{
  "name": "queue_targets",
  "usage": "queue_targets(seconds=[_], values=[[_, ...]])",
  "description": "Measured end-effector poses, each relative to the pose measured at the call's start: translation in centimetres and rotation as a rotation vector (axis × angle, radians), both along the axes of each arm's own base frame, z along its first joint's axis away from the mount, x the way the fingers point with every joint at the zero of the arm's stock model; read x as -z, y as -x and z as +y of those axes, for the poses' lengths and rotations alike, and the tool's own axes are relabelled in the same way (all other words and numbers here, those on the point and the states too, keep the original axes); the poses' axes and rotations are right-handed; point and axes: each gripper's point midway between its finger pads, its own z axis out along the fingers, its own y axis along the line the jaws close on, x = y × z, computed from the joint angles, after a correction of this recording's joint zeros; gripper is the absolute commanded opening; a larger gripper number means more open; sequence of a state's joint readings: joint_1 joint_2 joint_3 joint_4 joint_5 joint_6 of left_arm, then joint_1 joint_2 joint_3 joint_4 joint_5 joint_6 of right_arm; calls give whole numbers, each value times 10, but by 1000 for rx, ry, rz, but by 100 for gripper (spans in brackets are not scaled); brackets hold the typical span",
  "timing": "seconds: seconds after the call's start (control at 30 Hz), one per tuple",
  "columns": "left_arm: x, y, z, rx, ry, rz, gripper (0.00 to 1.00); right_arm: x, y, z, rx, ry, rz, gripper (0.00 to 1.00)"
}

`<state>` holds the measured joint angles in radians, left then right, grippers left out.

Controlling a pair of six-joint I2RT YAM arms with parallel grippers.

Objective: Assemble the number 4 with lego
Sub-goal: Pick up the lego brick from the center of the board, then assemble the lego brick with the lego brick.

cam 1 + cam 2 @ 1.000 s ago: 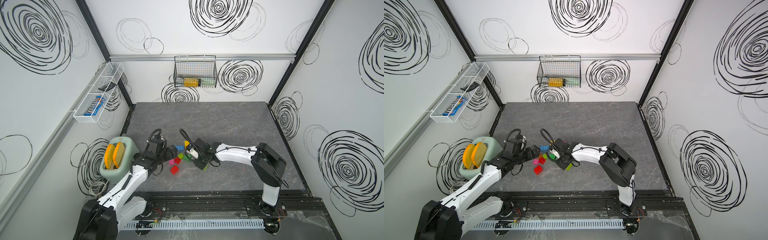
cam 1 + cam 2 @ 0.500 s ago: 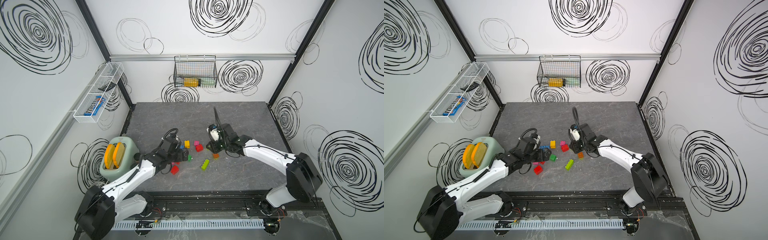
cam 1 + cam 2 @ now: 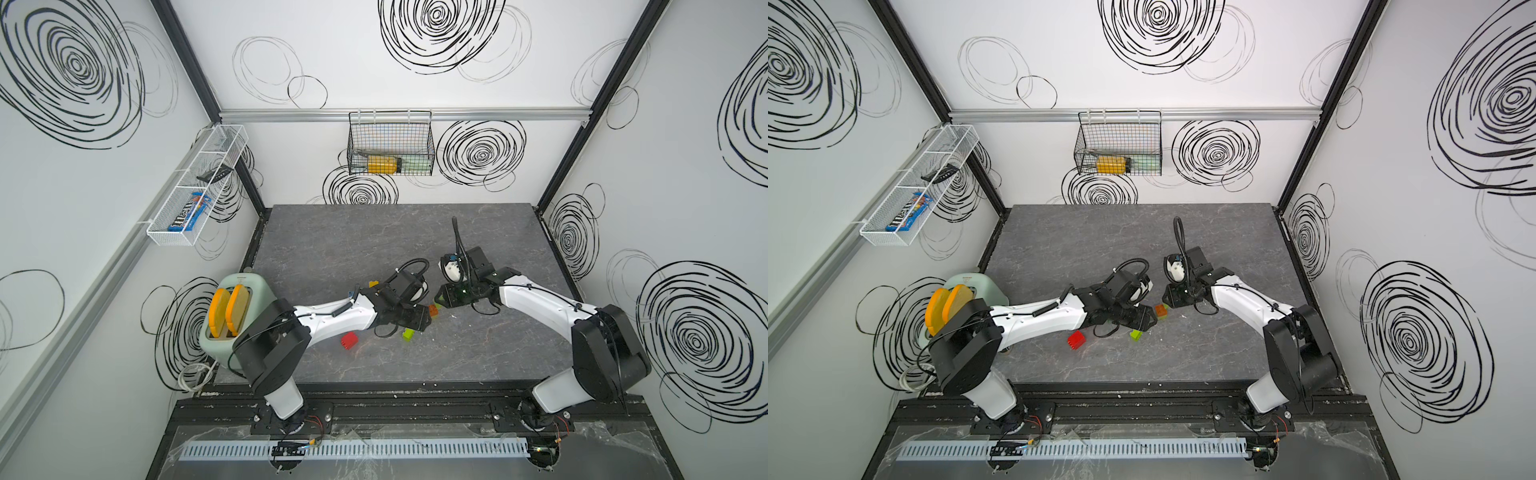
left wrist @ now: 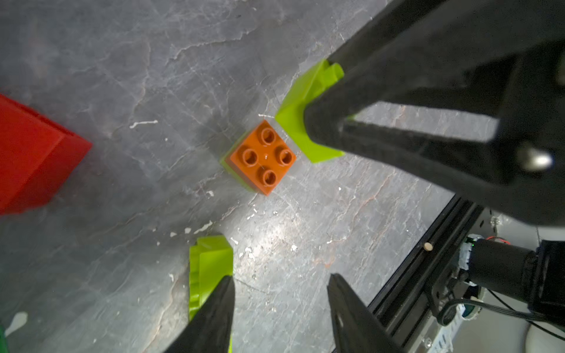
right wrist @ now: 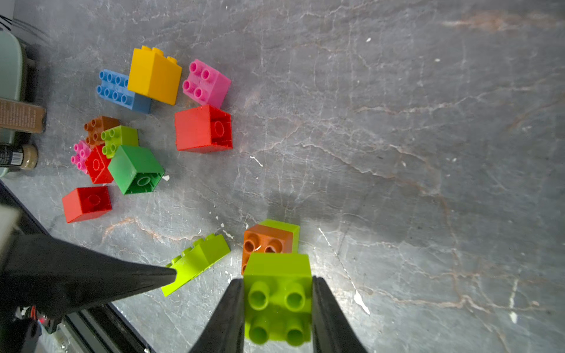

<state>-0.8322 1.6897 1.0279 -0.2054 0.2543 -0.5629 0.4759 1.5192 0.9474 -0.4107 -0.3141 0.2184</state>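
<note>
At the near left a red brick [image 3: 349, 340] lies alone on the desk [image 3: 374, 241]. The spare lego [image 5: 203, 128], yellow, blue, pink, red and green, sits bunched beneath the left arm, hidden in both top views. The left hand [image 4: 279, 276] hangs low with its fingers part-spread and nothing between them, and a long lime brick [image 4: 211, 262] lies just beside one finger. Right of that stands an orange brick [image 4: 263, 156] seated on a lime one, studs up. Rightmost, the right hand [image 5: 276, 279] pinches a lime green brick [image 5: 276, 305] by two opposite walls, close beside the orange brick, with its studs seemingly turned toward the wrist rather than up. Whether the two touch I cannot tell. The step looks to be joining this brick to the stack. To do it well, the right hand should level the brick, square it over the orange studs, then press straight down. The left hand would best steady the stack's sides, since it probably skids on the smooth desk.
</note>
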Motion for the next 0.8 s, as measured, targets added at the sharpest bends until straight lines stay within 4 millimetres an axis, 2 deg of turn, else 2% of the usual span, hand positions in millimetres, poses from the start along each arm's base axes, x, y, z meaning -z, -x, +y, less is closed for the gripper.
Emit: queue_targets(seconds=[0.1, 0.43, 0.6, 0.8], values=[[4, -7, -5, -8, 13, 13, 41, 3, 2, 1, -11, 2, 17, 0], [8, -31, -6, -58, 51, 18, 35, 16, 1, 6, -28, 18, 64, 0], [18, -33, -6, -62, 40, 33, 29, 19, 4, 11, -41, 23, 73, 0], [21, -35, -8, -61, 47, 30, 23, 20, 4, 15, -29, 57, 55, 0]])
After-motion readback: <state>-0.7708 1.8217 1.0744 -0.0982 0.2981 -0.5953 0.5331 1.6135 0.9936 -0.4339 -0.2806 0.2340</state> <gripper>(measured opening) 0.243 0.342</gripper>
